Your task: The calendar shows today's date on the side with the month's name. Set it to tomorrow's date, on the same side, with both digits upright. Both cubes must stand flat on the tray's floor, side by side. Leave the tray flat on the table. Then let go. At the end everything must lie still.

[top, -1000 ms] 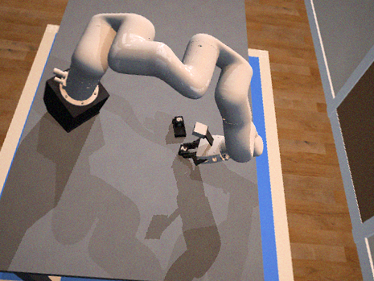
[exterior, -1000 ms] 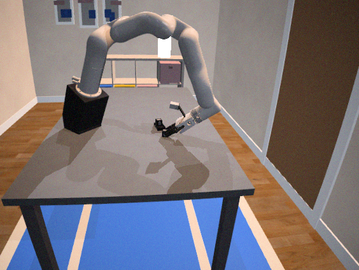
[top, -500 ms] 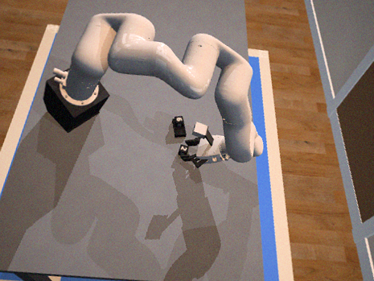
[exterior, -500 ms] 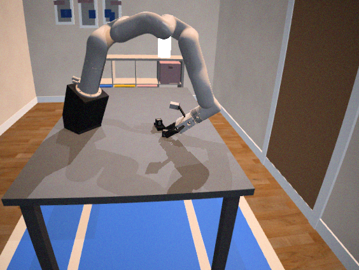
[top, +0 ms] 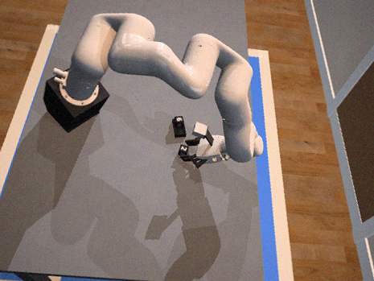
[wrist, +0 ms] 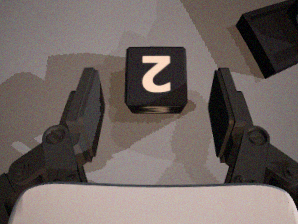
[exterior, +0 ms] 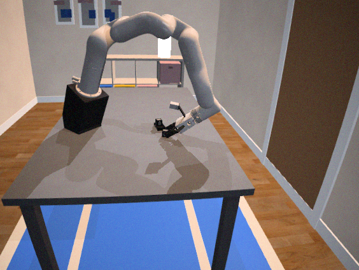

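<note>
A black cube (wrist: 156, 78) with a pale digit 2, seen upside down in the wrist view, rests on the grey table. My gripper (wrist: 157, 103) is open; its two fingers stand on either side of the cube with a clear gap on each side. In the top view the cube (top: 183, 148) lies at the fingertips of the gripper (top: 190, 156). The black tray (top: 178, 128) stands a little way off toward the arm's base with one cube in it; it shows in the wrist view's top right corner (wrist: 272, 35) and in the exterior view (exterior: 159, 123).
The arm's black base block (top: 74, 100) stands at the table's left side. The table's right edge (top: 265, 172) runs close to the wrist. A shelf (exterior: 143, 71) stands against the back wall.
</note>
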Motion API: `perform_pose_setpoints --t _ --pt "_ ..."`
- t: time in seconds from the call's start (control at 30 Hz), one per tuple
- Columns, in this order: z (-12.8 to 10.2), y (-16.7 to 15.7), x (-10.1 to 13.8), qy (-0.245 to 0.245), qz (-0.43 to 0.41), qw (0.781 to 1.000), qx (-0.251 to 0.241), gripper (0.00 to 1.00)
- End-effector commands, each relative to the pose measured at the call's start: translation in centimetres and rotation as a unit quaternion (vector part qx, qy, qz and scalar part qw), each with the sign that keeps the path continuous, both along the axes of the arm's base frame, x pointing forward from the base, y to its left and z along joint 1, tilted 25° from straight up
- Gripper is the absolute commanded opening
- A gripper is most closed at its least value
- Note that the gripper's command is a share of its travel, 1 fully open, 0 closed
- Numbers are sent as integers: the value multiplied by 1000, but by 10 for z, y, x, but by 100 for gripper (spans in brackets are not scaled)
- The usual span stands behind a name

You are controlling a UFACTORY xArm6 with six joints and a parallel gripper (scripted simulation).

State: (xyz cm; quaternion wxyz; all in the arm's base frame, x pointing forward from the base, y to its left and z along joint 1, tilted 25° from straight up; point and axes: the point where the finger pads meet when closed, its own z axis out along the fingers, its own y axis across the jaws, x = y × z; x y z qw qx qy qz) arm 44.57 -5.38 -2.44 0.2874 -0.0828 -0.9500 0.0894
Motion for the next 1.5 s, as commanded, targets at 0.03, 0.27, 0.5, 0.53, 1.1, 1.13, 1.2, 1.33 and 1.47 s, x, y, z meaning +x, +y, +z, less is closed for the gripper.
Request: perform_pose_setpoints --t 0.03,0.27,0.5,0.53,1.1,1.13,1.2,1.33,1.47 --pt "2 0 1 -2 0 1000 0 71" --pt "7 2 -1 -2 0 1000 0 71" --pt "25 7 -8 -2 0 1000 0 71" --pt "29 8 -10 -2 0 1000 0 71" --pt "63 17 -23 -2 0 1000 0 71" --pt "64 17 -23 -2 0 1000 0 71" --pt "64 17 -23 -2 0 1000 0 71" --pt "64 17 -23 -8 2 1000 -1 71" --pt "64 16 -24 -26 5 1000 -4 71"
